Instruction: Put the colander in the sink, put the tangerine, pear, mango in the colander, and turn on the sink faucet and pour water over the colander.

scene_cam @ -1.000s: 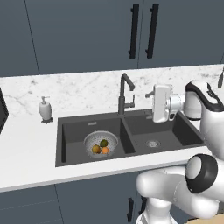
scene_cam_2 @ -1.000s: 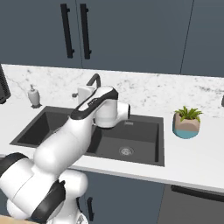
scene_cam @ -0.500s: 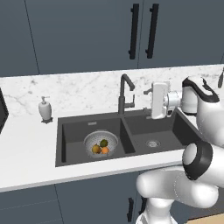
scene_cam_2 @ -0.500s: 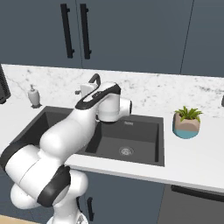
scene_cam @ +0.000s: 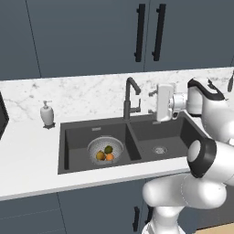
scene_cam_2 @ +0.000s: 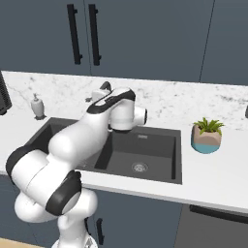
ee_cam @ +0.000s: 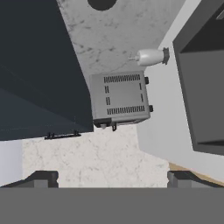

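Your left base view gives you the sink (scene_cam: 137, 137) below and left of the claw (scene_cam: 151, 102), the sink faucet (scene_cam: 130, 98) just left of it, and the colander (scene_cam: 105, 150) lower left in the left basin, holding the mango (scene_cam: 108, 149), pear (scene_cam: 100, 156) and tangerine (scene_cam: 109, 157). Your hand view rolls sideways: a toaster (ee_cam: 120, 99) and soap dispenser (ee_cam: 150, 57) on the counter (ee_cam: 159, 118) lie ahead. The claw stands wide apart, gripping nothing.

pincer (scene_cam: 151, 102) swung nearer faucet (scene_cam: 130, 98)
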